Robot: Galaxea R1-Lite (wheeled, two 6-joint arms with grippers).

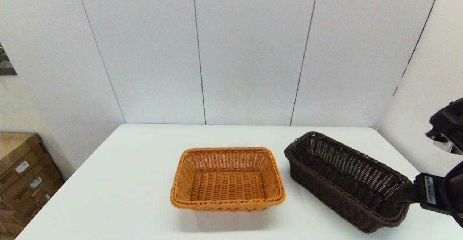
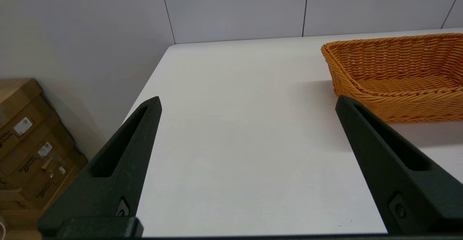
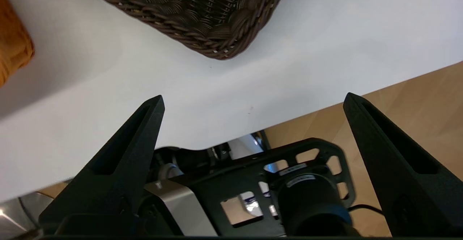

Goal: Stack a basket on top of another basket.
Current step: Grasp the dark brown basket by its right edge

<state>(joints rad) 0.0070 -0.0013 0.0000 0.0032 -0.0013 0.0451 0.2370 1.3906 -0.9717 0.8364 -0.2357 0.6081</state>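
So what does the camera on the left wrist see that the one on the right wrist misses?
Only the left wrist view shows the cardboard boxes by the wall and most of the orange basket, seen past the open left end effector. Only the right wrist view shows a corner of the dark basket, the wooden floor and the open right end effector. Both show the white table and some of the orange basket.
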